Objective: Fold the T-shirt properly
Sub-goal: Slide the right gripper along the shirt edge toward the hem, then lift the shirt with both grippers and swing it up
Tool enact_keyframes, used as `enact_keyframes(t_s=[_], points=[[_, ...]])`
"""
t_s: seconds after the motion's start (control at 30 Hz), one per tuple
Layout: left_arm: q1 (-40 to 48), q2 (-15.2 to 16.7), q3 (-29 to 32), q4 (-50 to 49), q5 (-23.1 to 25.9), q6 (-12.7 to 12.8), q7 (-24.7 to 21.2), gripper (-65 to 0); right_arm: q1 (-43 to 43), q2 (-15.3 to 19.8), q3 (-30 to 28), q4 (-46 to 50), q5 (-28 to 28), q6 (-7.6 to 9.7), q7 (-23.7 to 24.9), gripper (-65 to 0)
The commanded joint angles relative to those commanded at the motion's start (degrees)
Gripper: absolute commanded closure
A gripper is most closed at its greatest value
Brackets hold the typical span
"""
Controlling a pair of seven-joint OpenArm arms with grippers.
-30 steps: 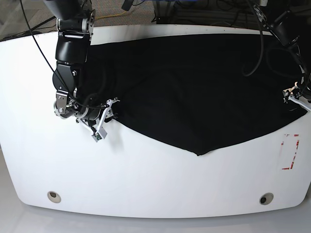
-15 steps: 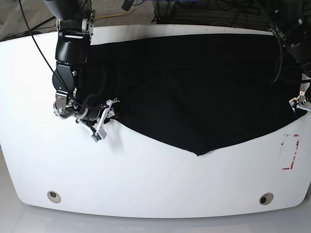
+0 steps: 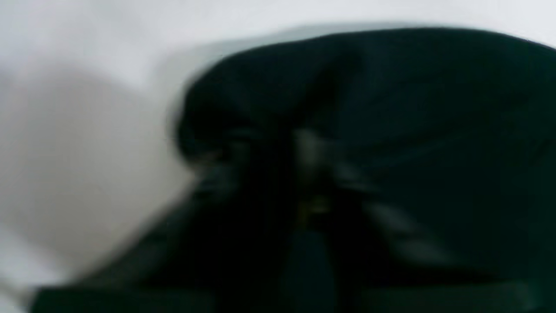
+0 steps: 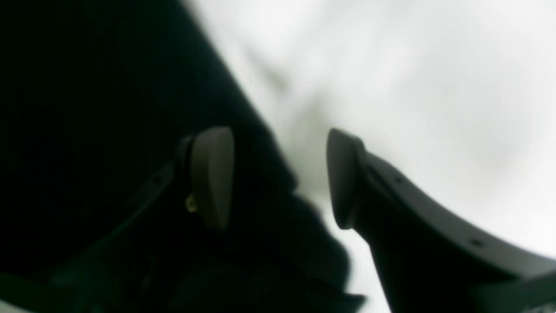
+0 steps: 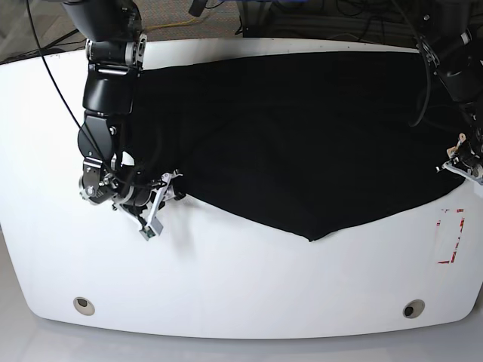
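Note:
The black T-shirt [image 5: 302,128] lies spread over the back half of the white table [image 5: 241,286], its lower edge running to a point near the middle. My right gripper [image 5: 160,202] sits at the shirt's left edge. In the right wrist view this gripper [image 4: 278,178] is open, one finger [image 4: 213,174] over the cloth [image 4: 87,130] and the other over bare table, with the shirt's edge between them. My left gripper [image 5: 459,164] is at the shirt's right edge. The left wrist view is blurred; there the dark cloth [image 3: 391,108] bunches in a hump around the fingers, which look shut on it.
A red-marked rectangle [image 5: 451,235] is taped on the table at the right, just below the left gripper. Two round holes [image 5: 84,305] [image 5: 412,308] sit near the front edge. Cables hang behind the table's back edge.
My left gripper has moved down along the shirt's right edge, and the shirt's right corner has drawn in. The right gripper has shifted slightly down and to the left.

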Motion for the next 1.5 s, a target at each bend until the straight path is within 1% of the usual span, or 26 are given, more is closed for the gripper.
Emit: enact_keyframes(t_s=[0.03, 0.1, 0.13, 0.2, 0.3, 0.4, 0.47, 0.53, 0.57, 0.6, 0.63, 0.67, 0.8, 0.87, 0.93, 1.0, 1.1, 1.17, 1.33, 1.5], points=[[0.09, 0.0, 0.0, 0.53, 0.0, 0.0, 0.0, 0.0, 0.35, -0.35, -0.09, -1.32, 0.53, 0.0, 0.0, -34.1], [0.26, 0.0, 0.0, 3.52, 0.0, 0.0, 0.0, 0.0, 1.67, -2.46, -0.09, -4.66, 0.0, 0.0, 0.0, -34.1], [0.62, 0.0, 0.0, 5.54, 0.0, 0.0, 0.18, 0.0, 1.76, -2.99, -0.09, -6.15, 0.0, 0.0, 0.35, -34.1], [2.29, 0.0, 0.09, 8.53, 0.0, 0.0, 1.67, 0.0, 1.67, -3.87, -0.09, -8.18, 0.0, 0.0, 1.32, -34.1], [3.08, 0.44, 0.09, 11.87, 0.0, 0.0, 3.43, 0.0, 1.23, -5.8, -0.09, -9.23, 0.0, 0.0, 1.93, -34.1], [3.25, 1.58, 0.09, 14.95, 0.0, 0.0, 3.78, 0.0, 0.09, -6.86, -0.18, -8.97, 0.0, 0.0, 1.93, -33.8], [4.66, 1.58, 0.09, 17.23, 0.09, 0.0, 3.78, 0.0, 0.09, -7.3, -0.18, -8.97, 0.0, 0.0, 1.93, -32.5], [5.27, 1.58, 0.09, 18.55, 0.0, 0.0, 3.78, 0.0, 0.09, -7.38, -0.18, -8.97, -0.09, 0.0, 2.11, -25.0], [5.27, 1.67, 0.18, 19.08, 0.0, 0.0, 3.78, 0.0, 0.09, -7.3, -0.18, -8.97, -0.09, 0.0, 2.37, -18.7], [5.27, 1.67, 0.18, 19.43, 0.0, 0.0, 3.78, 0.0, 0.26, -7.3, -0.18, -8.97, -0.09, 0.0, 2.73, -9.7], [5.27, 1.67, 0.18, 19.69, 0.0, 0.0, 3.78, 0.0, 0.97, -7.21, -0.18, -8.97, -0.09, 0.0, 2.81, -2.1], [5.19, 1.67, 0.18, 19.78, 0.0, 0.0, 3.78, 0.0, 1.49, -7.03, -0.18, -9.05, -0.09, 0.0, 2.81, 0.0], [4.75, 1.67, 0.18, 20.48, 0.0, 0.0, 3.87, 0.0, 4.66, -5.45, -0.18, -8.88, -0.09, 0.0, 2.55, 0.0], [4.13, 1.67, 0.18, 23.21, 0.0, 0.0, 4.13, 0.0, 6.77, -3.87, -0.18, -8.88, 0.0, 0.0, 2.37, 0.0], [3.52, 1.67, 0.18, 26.11, 0.0, 0.0, 5.98, 0.0, 9.14, -2.55, -0.18, -8.88, 0.0, 0.0, 1.85, 0.0], [2.11, 1.67, 0.18, 30.07, -0.09, 0.0, 8.35, 0.0, 12.4, -0.79, -0.18, -8.88, 0.35, 0.0, -0.18, 0.0], [-0.35, 1.67, 0.18, 34.37, -0.09, 0.0, 11.25, 0.0, 16.62, 0.62, -0.18, -8.79, 0.44, 0.0, -1.67, 0.0], [-3.08, 1.67, 0.18, 37.45, -0.09, 0.0, 13.45, 0.0, 19.96, 1.93, -0.18, -7.74, 0.53, 0.0, -2.73, 0.0], [-9.32, 1.67, 0.18, 43.52, 0.0, 0.0, 17.14, 0.0, 27.52, 2.81, -0.18, -6.33, 0.53, 0.0, -5.27, 0.0], [-19.69, 1.14, 0.35, 47.47, 0.26, 0.0, 21.01, 0.0, 39.03, 3.96, -0.18, -6.15, 0.53, 0.0, -9.14, 0.0]])
